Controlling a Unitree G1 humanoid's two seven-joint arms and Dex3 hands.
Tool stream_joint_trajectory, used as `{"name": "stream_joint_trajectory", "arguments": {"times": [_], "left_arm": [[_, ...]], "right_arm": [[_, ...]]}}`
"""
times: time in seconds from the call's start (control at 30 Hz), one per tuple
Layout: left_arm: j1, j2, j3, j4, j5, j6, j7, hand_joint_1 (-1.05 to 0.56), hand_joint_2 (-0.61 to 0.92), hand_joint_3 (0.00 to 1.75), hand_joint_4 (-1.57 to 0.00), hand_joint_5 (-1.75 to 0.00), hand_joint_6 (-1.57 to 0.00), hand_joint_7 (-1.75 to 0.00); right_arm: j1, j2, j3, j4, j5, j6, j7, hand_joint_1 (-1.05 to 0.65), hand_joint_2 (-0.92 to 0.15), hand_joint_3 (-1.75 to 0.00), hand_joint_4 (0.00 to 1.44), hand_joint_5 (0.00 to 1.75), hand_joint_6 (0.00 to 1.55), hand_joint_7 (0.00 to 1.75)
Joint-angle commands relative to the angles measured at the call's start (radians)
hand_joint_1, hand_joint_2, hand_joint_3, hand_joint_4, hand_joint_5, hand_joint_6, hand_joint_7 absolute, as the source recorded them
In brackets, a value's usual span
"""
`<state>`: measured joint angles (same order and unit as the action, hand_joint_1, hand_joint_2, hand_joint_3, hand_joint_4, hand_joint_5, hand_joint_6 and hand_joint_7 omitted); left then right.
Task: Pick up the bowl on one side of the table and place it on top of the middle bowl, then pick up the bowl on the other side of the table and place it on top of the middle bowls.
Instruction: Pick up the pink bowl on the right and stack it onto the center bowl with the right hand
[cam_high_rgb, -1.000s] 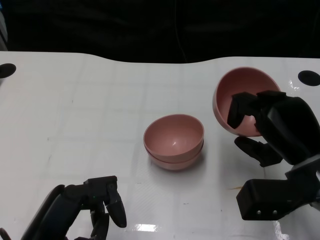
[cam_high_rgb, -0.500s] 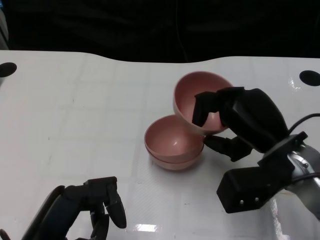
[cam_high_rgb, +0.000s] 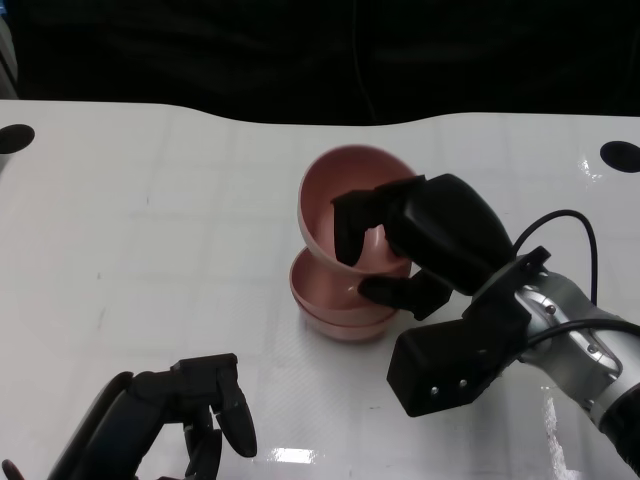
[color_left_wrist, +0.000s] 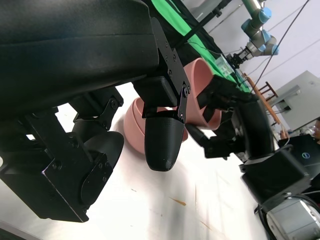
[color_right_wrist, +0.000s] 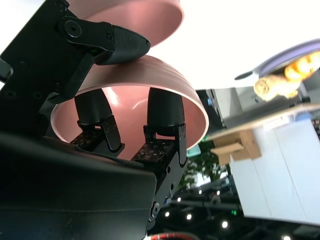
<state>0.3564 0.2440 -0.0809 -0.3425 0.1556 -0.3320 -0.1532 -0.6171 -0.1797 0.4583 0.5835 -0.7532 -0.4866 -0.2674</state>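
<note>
At the table's middle stands a stack of two pink bowls (cam_high_rgb: 335, 312). My right hand (cam_high_rgb: 420, 245) grips a third pink bowl (cam_high_rgb: 330, 195) by its rim, fingers inside and thumb under, tilted toward me, directly above the stack and touching or nearly touching it. The right wrist view shows the held bowl (color_right_wrist: 165, 95) pinched between fingers inside and a thumb outside, with the stack's rim (color_right_wrist: 145, 20) close beside it. My left hand (cam_high_rgb: 190, 415) rests near the front left edge, fingers curled, holding nothing. In the left wrist view the stack (color_left_wrist: 132, 117) and held bowl (color_left_wrist: 200, 80) lie beyond my fingers.
The white table (cam_high_rgb: 150, 220) has black round marks at the far left (cam_high_rgb: 14, 138) and far right (cam_high_rgb: 620, 155). A cable (cam_high_rgb: 560, 225) loops off my right forearm. Dark background lies beyond the far edge.
My right hand has carried the tilted bowl leftward from the right side to right above the middle stack. The left hand has stayed put.
</note>
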Motion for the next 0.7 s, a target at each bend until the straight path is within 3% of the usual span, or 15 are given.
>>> {"name": "stream_joint_trajectory", "arguments": {"times": [0.03, 0.4, 0.43, 0.47, 0.5, 0.53, 0.6, 0.63, 0.7], "left_arm": [[0.006, 0.003, 0.001, -0.018, 0.006, 0.006, -0.005, 0.19, 0.17, 1.69, -0.96, -1.69, -0.86, -1.51], [0.01, 0.002, -0.001, -0.042, 0.008, 0.026, -0.008, 0.19, 0.17, 1.71, -0.97, -1.69, -0.86, -1.52], [0.009, 0.002, -0.001, -0.042, 0.009, 0.025, -0.008, 0.19, 0.17, 1.71, -0.97, -1.69, -0.86, -1.52], [0.009, 0.002, -0.001, -0.042, 0.006, 0.026, -0.009, 0.2, 0.17, 1.71, -0.97, -1.69, -0.86, -1.52], [0.009, 0.002, -0.001, -0.041, 0.004, 0.024, -0.01, 0.2, 0.17, 1.71, -0.98, -1.69, -0.87, -1.52], [0.008, 0.002, -0.001, -0.04, 0.003, 0.024, -0.01, 0.2, 0.17, 1.71, -0.98, -1.69, -0.87, -1.52], [0.008, 0.002, -0.002, -0.04, 0.004, 0.025, -0.01, 0.2, 0.16, 1.71, -0.97, -1.69, -0.87, -1.52], [0.008, 0.002, -0.002, -0.04, 0.007, 0.025, -0.009, 0.2, 0.16, 1.71, -0.97, -1.69, -0.87, -1.52], [0.009, 0.001, -0.002, -0.041, 0.01, 0.025, -0.007, 0.2, 0.16, 1.71, -0.97, -1.69, -0.86, -1.51]], "right_arm": [[-0.034, 0.004, 0.019, 0.034, -0.017, 0.007, -0.014, -0.16, -0.27, -1.25, 1.02, 1.75, 0.77, 1.75], [-0.073, 0.02, 0.065, 0.196, -0.036, -0.026, -0.07, -0.16, -0.34, -1.16, 0.96, 1.75, 0.7, 1.74], [-0.074, 0.019, 0.066, 0.205, -0.032, -0.034, -0.068, -0.16, -0.36, -1.13, 0.94, 1.75, 0.73, 1.54], [-0.075, 0.02, 0.062, 0.213, -0.016, -0.044, -0.046, -0.17, -0.37, -1.12, 0.94, 1.75, 0.75, 1.47], [-0.074, 0.022, 0.057, 0.216, 0.001, -0.046, -0.017, -0.23, -0.47, -0.91, 0.86, 1.65, 0.75, 1.11], [-0.072, 0.02, 0.054, 0.212, 0.016, -0.041, 0.019, -0.27, -0.56, -0.75, 0.82, 1.5, 0.78, 0.85], [-0.069, 0.016, 0.051, 0.198, 0.033, -0.031, 0.065, -0.34, -0.71, -0.46, 0.74, 1.01, 0.79, 0.39], [-0.07, 0.009, 0.056, 0.189, 0.027, -0.025, 0.081, -0.35, -0.74, -0.39, 0.73, 0.92, 0.81, 0.29], [-0.071, -0.001, 0.063, 0.174, 0.013, -0.016, 0.102, -0.4, -0.8, -0.29, 0.56, 0.61, 0.68, 0.1]]}}
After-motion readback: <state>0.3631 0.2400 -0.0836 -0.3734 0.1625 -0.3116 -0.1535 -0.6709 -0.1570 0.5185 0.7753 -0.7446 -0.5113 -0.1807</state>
